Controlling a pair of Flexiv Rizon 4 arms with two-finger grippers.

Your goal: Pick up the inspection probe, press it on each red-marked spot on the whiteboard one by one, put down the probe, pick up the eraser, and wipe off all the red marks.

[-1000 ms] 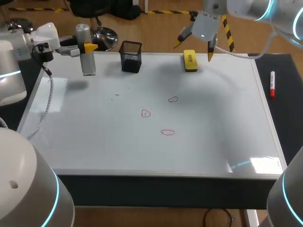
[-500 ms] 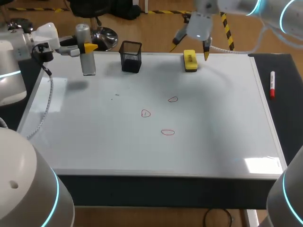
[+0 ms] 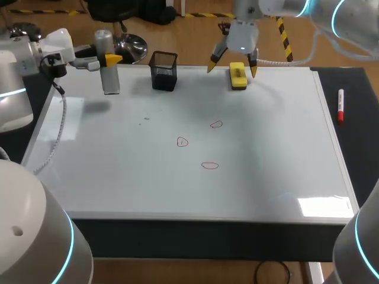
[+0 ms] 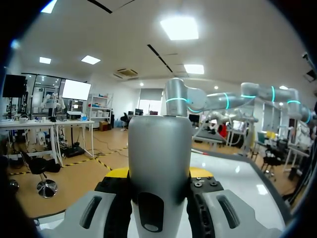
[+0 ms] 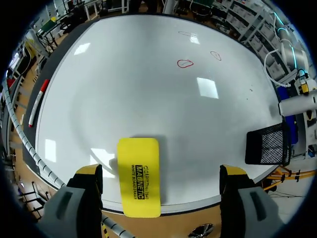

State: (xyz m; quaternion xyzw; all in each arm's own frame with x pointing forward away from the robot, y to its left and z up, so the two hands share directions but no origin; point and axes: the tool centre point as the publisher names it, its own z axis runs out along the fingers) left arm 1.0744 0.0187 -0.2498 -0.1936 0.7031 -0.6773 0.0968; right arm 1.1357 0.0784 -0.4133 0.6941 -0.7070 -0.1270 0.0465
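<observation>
A grey cylindrical probe (image 3: 110,68) hangs upright over the whiteboard's (image 3: 148,183) far left corner, with my left gripper (image 3: 110,60) shut on it. The left wrist view shows that probe (image 4: 159,158) clamped between the left gripper's (image 4: 158,174) fingers. The yellow eraser (image 3: 238,76) lies flat at the board's far edge. My right gripper (image 3: 232,69) hovers open just over it. From the right wrist, the eraser (image 5: 138,177) sits between the right gripper's (image 5: 161,171) spread fingers, untouched. Three red marks (image 3: 216,124) (image 3: 182,141) (image 3: 209,165) are drawn mid-board.
A black mesh cup (image 3: 163,71) stands at the far edge between the probe and the eraser; the right wrist view has the cup (image 5: 269,144) beside the gripper. A red marker (image 3: 340,105) lies on the dark mat right of the board.
My right gripper has moved left and down, still straddling the eraser and open. The left arm and probe have stayed put.
</observation>
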